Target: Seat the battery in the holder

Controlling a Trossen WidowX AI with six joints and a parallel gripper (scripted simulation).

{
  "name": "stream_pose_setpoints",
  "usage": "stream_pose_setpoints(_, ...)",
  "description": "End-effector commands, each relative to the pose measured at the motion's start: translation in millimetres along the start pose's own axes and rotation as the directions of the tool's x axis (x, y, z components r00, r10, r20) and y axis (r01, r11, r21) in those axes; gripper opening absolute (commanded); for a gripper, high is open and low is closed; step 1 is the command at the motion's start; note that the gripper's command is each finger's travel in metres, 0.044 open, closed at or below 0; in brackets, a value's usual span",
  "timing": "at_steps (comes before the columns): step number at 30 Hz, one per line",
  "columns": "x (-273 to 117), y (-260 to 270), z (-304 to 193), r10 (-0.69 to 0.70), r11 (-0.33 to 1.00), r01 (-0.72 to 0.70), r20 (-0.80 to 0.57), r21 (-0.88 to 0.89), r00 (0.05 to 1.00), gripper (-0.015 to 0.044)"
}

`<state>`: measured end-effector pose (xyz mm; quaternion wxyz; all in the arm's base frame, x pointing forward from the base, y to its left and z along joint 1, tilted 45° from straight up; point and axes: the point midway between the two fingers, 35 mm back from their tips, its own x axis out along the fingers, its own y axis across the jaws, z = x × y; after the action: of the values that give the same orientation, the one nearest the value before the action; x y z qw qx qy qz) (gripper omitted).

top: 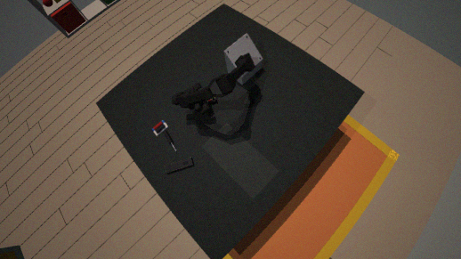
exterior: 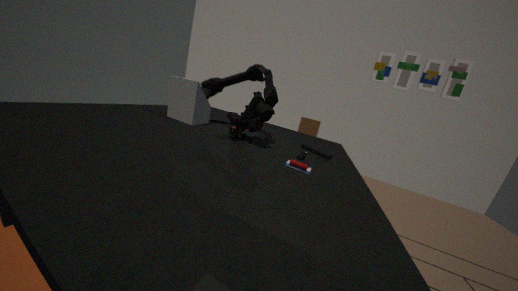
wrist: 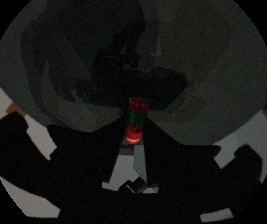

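Note:
The battery (wrist: 137,112), a red cylinder with a dark green band, is held between the fingertips of my gripper (wrist: 136,117) (top: 211,101) (exterior: 234,129). The gripper is shut on it, low near the table top, on the robot-base side of the holder. The holder (top: 165,124) (exterior: 298,169) is a small blue and white frame on the table. A red cylinder lies inside it, beside a dark slot. The holder stands well apart from my gripper. No part of it shows at the right edge of the wrist view. Its spring and lip are too small to tell.
A thin dark tool (top: 170,141) with a light tip lies close to the holder. A long black bar (top: 180,165) (exterior: 316,151) lies beyond it, near the table edge. The arm stands on a grey box (top: 242,47) (exterior: 187,102).

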<state>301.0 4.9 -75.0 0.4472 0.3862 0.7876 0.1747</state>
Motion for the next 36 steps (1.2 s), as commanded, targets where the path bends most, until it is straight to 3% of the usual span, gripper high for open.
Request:
stream_pose_setpoints(1, 0.4, -1.1, 5.5, -0.006, 1.0, 0.007, 0.038, -0.009, 0.999, 0.0068)
stream_pose_setpoints(36, 6.3, -1.0, 2.5, -0.025, 1.0, 0.024, 0.187, 0.008, 0.982, 0.0068)
